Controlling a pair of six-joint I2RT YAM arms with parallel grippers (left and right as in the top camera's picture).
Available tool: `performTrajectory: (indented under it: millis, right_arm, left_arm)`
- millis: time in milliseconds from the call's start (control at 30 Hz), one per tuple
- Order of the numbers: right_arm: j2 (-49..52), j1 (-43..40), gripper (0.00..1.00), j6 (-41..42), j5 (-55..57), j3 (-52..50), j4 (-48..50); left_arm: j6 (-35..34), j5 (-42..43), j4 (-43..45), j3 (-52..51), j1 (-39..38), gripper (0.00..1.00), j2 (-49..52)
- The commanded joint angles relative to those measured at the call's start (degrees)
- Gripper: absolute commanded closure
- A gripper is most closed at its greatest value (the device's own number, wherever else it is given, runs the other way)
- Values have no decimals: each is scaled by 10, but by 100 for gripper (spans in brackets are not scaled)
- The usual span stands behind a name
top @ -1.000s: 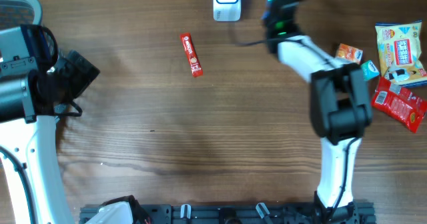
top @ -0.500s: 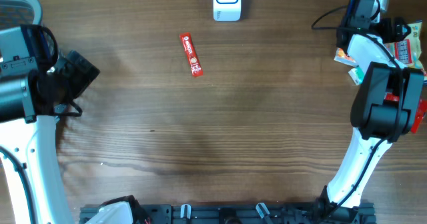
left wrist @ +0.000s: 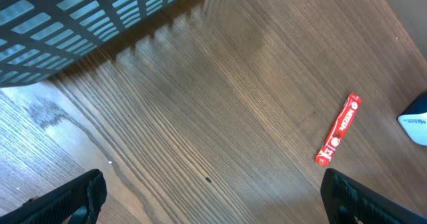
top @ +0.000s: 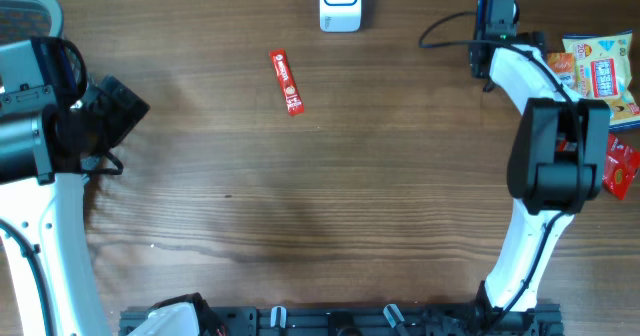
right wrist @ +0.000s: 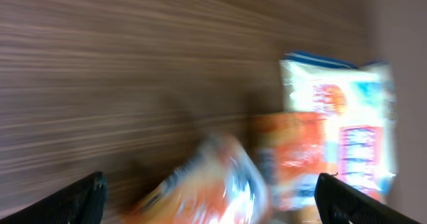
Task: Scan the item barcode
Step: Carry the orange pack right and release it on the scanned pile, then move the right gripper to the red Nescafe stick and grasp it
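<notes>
We find the red stick packet (top: 287, 82) lying flat on the counter (top: 350, 196) near its far edge, near the scanner (top: 340, 4). The left jaws and right jaws stand spread, empty.

Whole view is smeared, so detail is soft. Brown wood-grain table (right wrist: 100, 64) fills the left and top. Right gripper (right wrist: 212, 201) has its jaws spread wide – dark fingertips (right wrist: 83, 199) sit in the two bottom corners, nothing between them gripped. Pale packet (right wrist: 360, 117) with a blue top edge lies at the right, orange packet (right wrist: 287, 157) just beside it, a crinkly orange-and-silver packet (right wrist: 213, 181) low centre – overlap unclear.
</notes>
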Motion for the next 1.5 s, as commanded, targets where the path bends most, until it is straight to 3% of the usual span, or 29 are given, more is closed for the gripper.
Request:
performTrajectory:
  millis: [0, 133, 233, 567, 700, 1000, 1133, 1467]
  right_arm:
    - [-88, -5, 0, 75, -267, 53, -29]
    - [-138, -4, 0, 120, -582, 54, -35]
    - [-144, 6, 0, 190, -684, 54, -21]
    - [-143, 140, 0, 203, -661, 8, -9]
    - [-130, 221, 9, 204, -538, -17, 24]
    - [-36, 369, 2, 204, -328, -20, 70]
    - [-12, 400, 2, 203, -261, -20, 83]
    - [32, 407, 12, 203, -260, -20, 107]
  left_arm:
    - [-8, -9, 0, 4, 3, 0, -2]
    - [-8, -9, 0, 4, 3, 0, -2]
    - [-8, -9, 0, 4, 3, 0, -2]
    - [-8, -9, 0, 4, 3, 0, -2]
    - [-8, -9, 0, 4, 3, 0, -2]
    - [-8, -9, 0, 4, 3, 0, -2]
    - [-8, -9, 0, 4, 3, 0, -2]
    - [-8, -9, 0, 4, 3, 0, -2]
